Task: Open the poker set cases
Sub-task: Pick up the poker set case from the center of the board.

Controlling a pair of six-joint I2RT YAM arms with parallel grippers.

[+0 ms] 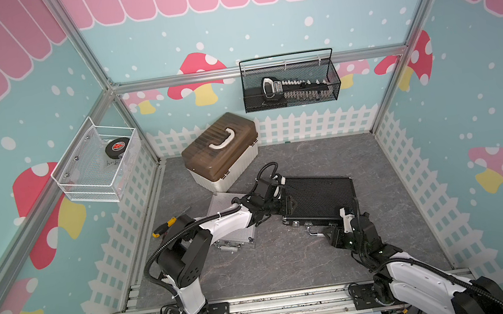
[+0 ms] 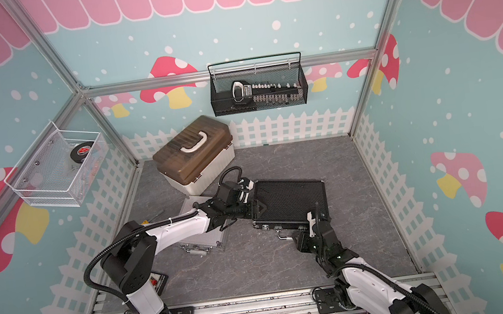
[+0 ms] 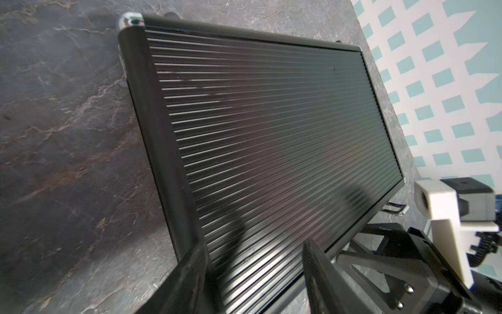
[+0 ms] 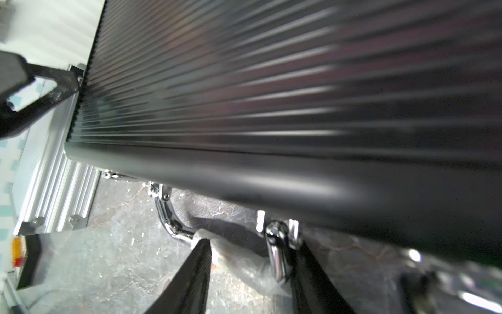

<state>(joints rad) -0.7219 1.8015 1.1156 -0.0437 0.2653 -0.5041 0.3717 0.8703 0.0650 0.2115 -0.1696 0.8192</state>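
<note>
Black case [image 1: 323, 194]: lying flat on the grey floor [image 1: 289, 264], lid down, front edge with the chrome handle [image 4: 233, 255] facing the arm bases. Silver case [image 1: 221, 202]: lying just beside it on the left arm's side, lid down too, mostly hidden under that arm. Right gripper [image 4: 251, 244]: sitting low at the black case's front edge, jaws standing partly apart and straddling the plastic-wrapped handle, one finger [image 4: 312, 282] lying against the handle's chrome end; not showing whether clamping or only enclosing. Left gripper [image 3: 254, 244]: standing open over the ribbed lid at the corner nearest the silver case, holding nothing, one finger [image 3: 194, 271] reaching past the rim, its partner over the ribs; contact with the lid not being clear. Left arm: stretching forward across the silver case, wrist bending toward the black one. Right arm: reaching in from its base, wrist pitching down to the handle. Cream box [image 1: 229, 173]: standing behind the silver case, near it
</note>
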